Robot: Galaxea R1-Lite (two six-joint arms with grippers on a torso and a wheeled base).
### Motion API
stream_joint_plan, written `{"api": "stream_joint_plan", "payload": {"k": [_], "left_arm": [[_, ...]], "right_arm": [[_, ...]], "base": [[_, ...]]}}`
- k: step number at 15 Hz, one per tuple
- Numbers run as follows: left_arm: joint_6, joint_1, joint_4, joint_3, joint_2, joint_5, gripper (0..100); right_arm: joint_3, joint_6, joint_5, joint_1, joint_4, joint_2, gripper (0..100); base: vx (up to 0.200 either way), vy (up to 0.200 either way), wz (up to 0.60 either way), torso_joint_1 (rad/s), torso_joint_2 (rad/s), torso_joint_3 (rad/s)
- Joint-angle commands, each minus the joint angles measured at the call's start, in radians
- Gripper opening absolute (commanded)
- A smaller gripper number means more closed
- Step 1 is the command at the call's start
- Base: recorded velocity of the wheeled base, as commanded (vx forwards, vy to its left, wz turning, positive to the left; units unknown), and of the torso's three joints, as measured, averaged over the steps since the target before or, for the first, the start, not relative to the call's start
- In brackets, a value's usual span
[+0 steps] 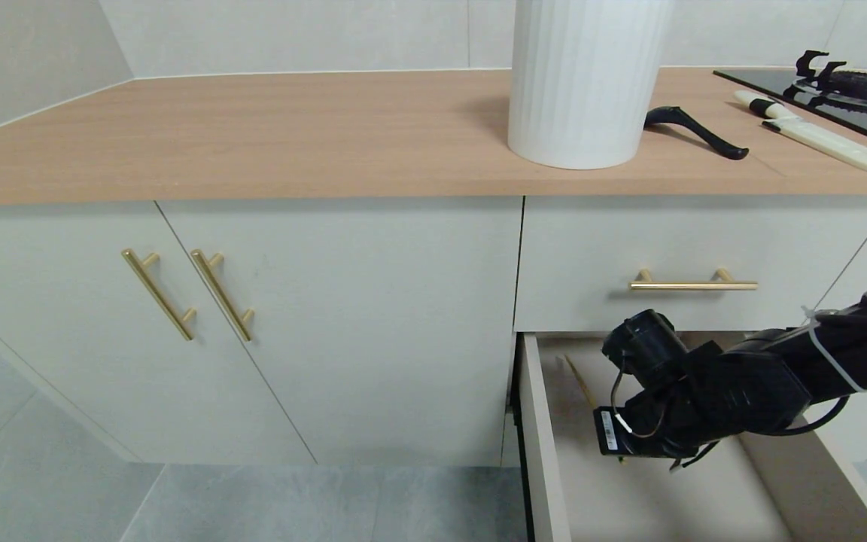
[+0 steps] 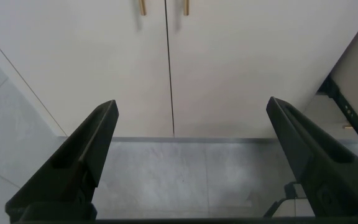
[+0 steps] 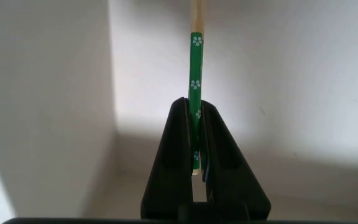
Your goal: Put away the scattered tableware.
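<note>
**Fig. Right gripper [image 3: 195,121] clamped on a chopstick [image 3: 196,62] inside the open drawer [image 1: 543,444].**

My right fingers are pressed together on the green, white-flowered part of the chopstick. Its bare wooden end points toward the drawer's far wall, along the drawer's left side; I cannot tell whether it touches the bottom. My left gripper [image 2: 191,130] hangs with its fingers wide apart, holding nothing, low in front of the closed cabinet doors [image 2: 241,68], left of the drawer. On the countertop [image 1: 290,128] above, toward the right, stands a white ribbed container [image 1: 588,83]. A black-handled utensil [image 1: 701,134] lies just beside it on the right, and a white knife [image 1: 817,137] lies farther right, at the near edge of the hob [image 1: 855,90]. The upper drawer [image 1: 591,248] is shut.
</note>
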Motion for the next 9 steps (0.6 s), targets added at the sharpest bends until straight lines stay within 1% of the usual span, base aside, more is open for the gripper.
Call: {"api": "stream_joint_plan", "payload": {"k": [1,5,9], "left_arm": [[0.0,0.0,0.0,0.0,0.0,0.0,100],[0.0,0.0,0.0,0.0,0.0,0.0,100],[0.0,0.0,0.0,0.0,0.0,0.0,100]], "right_arm": [[-0.008,0.014,-0.016,0.004,-0.028,0.061,0],[-0.006,0.011,-0.026,0.004,-0.039,0.132,0],[-0.008,0.011,-0.027,0.004,-0.042,0.155,0]], "base": [[0.0,0.0,0.0,0.0,0.0,0.0],[0.0,0.0,0.0,0.0,0.0,0.0],[0.0,0.0,0.0,0.0,0.0,0.0]]}}
